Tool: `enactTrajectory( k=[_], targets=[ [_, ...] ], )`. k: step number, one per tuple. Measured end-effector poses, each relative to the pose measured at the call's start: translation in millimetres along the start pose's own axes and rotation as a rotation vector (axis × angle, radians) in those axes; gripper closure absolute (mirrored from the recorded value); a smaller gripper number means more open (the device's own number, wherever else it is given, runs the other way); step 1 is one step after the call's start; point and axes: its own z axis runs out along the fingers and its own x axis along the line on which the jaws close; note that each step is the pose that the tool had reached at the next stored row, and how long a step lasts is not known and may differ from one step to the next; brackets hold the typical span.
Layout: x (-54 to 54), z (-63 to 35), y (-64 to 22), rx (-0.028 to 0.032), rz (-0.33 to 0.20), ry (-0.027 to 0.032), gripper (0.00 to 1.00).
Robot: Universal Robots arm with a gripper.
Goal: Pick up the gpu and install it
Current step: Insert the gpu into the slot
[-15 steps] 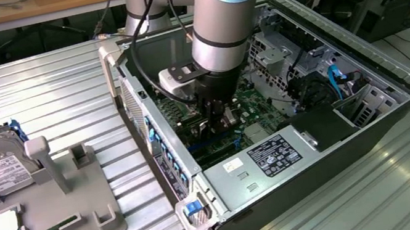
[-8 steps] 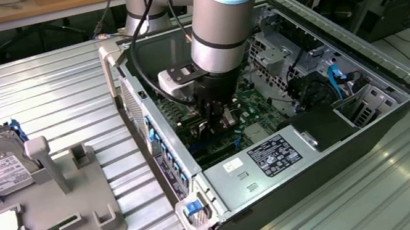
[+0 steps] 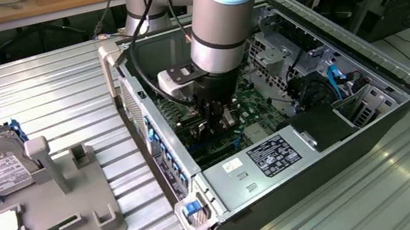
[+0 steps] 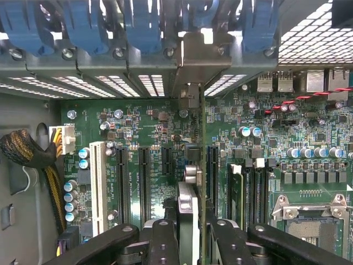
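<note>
Bright, even light; glare through case vents.

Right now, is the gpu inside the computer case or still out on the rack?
Inside the case: the fingers hold the gpu edge-on over the motherboard slots, bracket at the rear wall.

No legible text on the power supply's black label (image 3: 279, 156).

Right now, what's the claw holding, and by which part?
The gpu, held edge-on over the motherboard slots; the claw grips its upper edge, away from the bracket end.
</note>
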Motion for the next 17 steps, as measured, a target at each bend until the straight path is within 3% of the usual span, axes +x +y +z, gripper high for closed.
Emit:
enactTrajectory(
  k=[17],
  targets=[
    [0.1,4.3,0.5,0.0,0.0,-0.0001,0.72]
  ],
)
